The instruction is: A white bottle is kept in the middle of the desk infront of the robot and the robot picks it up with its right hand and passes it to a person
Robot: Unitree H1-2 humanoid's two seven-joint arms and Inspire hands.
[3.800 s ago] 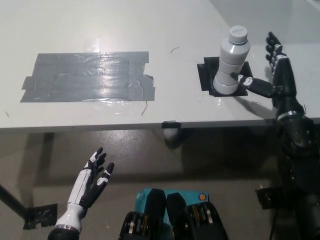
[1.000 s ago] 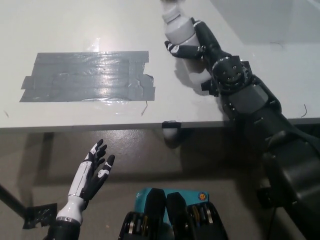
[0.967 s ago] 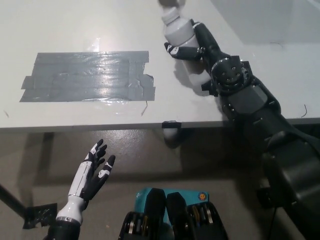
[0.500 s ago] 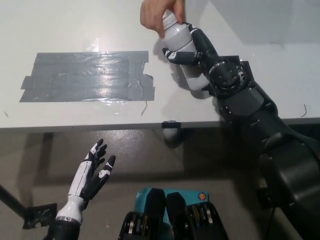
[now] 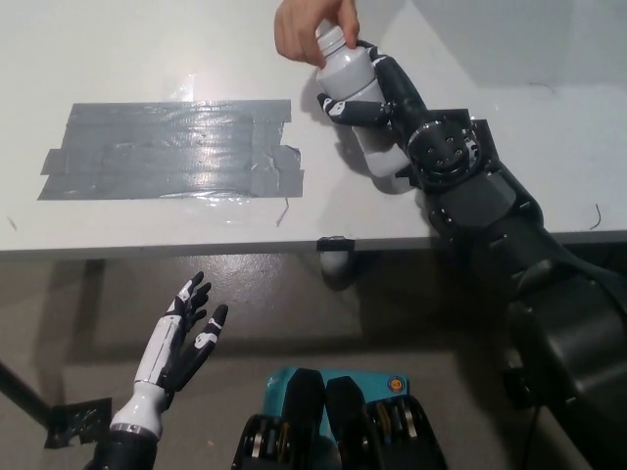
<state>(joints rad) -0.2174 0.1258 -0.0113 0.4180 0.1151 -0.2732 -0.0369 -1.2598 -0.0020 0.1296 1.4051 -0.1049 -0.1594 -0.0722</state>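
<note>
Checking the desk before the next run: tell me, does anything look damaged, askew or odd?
One thing: the grey tape patch on the desk is wrinkled, with ragged, lifting ends. The white bottle looks intact, tilted in the right robot hand, a person's hand on its cap.

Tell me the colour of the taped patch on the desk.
Grey, glossy tape patch; the head view shows it clearly.

No legible text, labels, brand marks, numbers or signs anywhere in the head view. White bottle [image 5: 345, 70]: plain surface where it shows, no readable print. Grey tape patch [image 5: 171, 149] on the counter [image 5: 147, 49]: blank, glare only. Teal object [image 5: 294, 387] at the bottom edge carries a small orange dot, too small to tell whether it is a mark or a button.
</note>
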